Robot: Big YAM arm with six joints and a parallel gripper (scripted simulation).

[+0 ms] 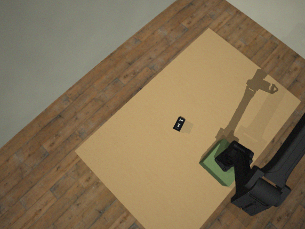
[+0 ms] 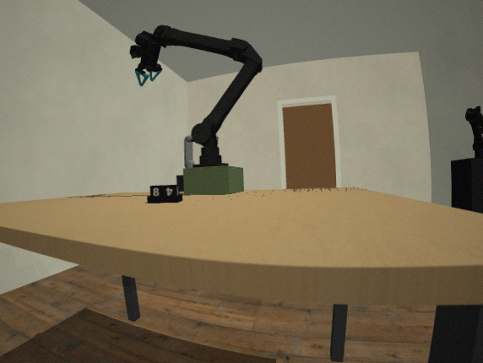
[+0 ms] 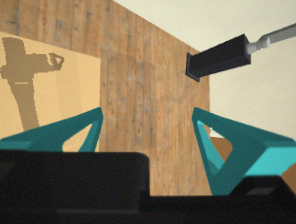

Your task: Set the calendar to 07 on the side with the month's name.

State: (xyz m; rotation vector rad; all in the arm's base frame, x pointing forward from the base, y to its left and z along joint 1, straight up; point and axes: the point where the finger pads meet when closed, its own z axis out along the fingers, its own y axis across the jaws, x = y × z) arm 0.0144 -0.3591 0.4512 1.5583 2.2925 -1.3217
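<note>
- Fingers of my gripper (image 2: 147,83) (image 3: 148,109), teal and pointing down, stand wide apart at the left of the exterior view; nothing is held between them, and they hang high above the table (image 1: 133,160) (image 2: 236,236) (image 3: 75,70)
- Just right of and far below them in that view, I see the two dark cubes (image 1: 178,124) (image 2: 157,191) side by side in the small black tray (image 1: 176,130) (image 2: 165,199), which rests on the table near the green block
- On the cube sides facing the exterior camera I read an 8 at left and what looks like an upside-down 4 at right; I cannot tell whether this is the month side
- From above, both cubes show pale marks on their top faces, too small for me to read surely
- Next comes the green block (image 1: 216,170) (image 2: 207,181), with the foot of my black arm (image 1: 282,149) (image 2: 232,97) on top; the arm rises to the right, then bends back left over the tray's side of the scene
- Further right, I have a brown door (image 2: 310,145) in a white frame, and a second black arm (image 2: 477,131) on a dark pedestal (image 2: 466,183), partly cut off by the picture's edge
</note>
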